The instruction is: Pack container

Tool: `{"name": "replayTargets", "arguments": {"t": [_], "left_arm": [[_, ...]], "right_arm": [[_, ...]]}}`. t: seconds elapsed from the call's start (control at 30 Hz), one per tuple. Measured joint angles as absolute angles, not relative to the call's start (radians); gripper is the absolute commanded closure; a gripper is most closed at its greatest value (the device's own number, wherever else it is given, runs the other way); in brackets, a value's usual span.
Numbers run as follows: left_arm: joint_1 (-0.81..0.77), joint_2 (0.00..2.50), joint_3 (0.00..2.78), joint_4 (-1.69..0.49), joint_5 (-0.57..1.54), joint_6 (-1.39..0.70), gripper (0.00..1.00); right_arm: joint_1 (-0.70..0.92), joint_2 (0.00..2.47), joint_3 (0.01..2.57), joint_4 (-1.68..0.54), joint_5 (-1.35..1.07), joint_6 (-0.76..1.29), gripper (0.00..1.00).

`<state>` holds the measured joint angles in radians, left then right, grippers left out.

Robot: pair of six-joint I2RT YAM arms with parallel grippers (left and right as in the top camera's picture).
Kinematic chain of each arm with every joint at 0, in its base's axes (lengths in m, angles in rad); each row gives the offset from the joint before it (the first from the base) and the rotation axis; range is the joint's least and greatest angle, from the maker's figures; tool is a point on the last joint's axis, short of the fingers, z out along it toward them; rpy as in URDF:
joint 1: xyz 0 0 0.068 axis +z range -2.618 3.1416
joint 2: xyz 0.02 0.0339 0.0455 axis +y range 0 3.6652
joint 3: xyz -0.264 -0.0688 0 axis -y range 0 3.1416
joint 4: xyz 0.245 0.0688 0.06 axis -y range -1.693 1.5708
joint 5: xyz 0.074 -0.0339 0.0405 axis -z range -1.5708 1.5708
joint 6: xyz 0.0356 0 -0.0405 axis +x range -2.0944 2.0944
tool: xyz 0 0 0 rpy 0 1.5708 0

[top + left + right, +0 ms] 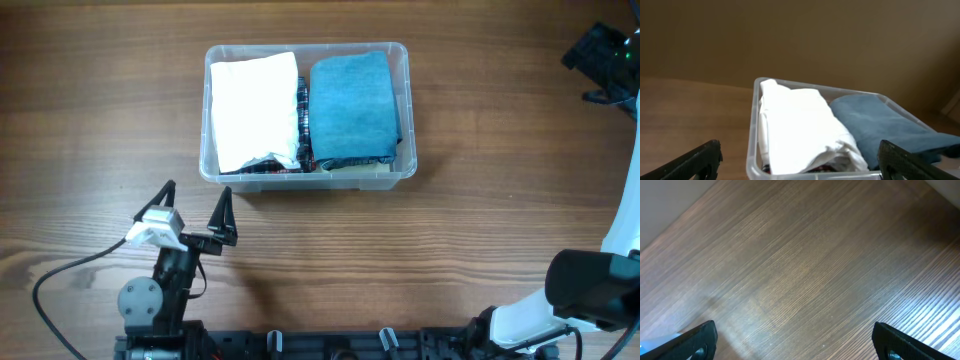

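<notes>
Brown wood-grain table, clear container

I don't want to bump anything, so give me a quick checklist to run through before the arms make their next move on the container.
1. Left gripper open, holding nothing: ok.
2. Right gripper open, over bare table: ok.
3. Container upright, touched by neither gripper: ok.
4. White cloth and blue cloth folded side by side inside: ok.
5. Cloths below the rim: cannot tell.
</notes>
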<state>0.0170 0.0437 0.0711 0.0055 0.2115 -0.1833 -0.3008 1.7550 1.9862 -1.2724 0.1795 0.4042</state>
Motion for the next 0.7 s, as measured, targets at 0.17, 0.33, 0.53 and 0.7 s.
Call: {"name": "replayTargets", "arguments": {"t": [0.17, 0.33, 0.53, 0.7], "left_arm": [[0.036, 0.016, 0.027, 0.002, 0.212, -0.186, 0.00], [0.037, 0.015, 0.013, -0.059, 0.203, -0.187, 0.00], [0.037, 0.014, 0.013, -0.060, 0.183, -0.186, 0.00], [0.037, 0.014, 0.013, -0.059, 0.181, -0.186, 0.00]], "right_arm": [[-0.301, 1.755, 1.986, -1.273, 0.179, 0.404, 0.00], [-0.301, 1.755, 1.986, -1.272, 0.179, 0.404, 0.00], [-0.301, 1.755, 1.986, -1.272, 0.180, 0.404, 0.00], [-0.301, 1.755, 1.986, -1.272, 0.180, 0.404, 0.00]]}}
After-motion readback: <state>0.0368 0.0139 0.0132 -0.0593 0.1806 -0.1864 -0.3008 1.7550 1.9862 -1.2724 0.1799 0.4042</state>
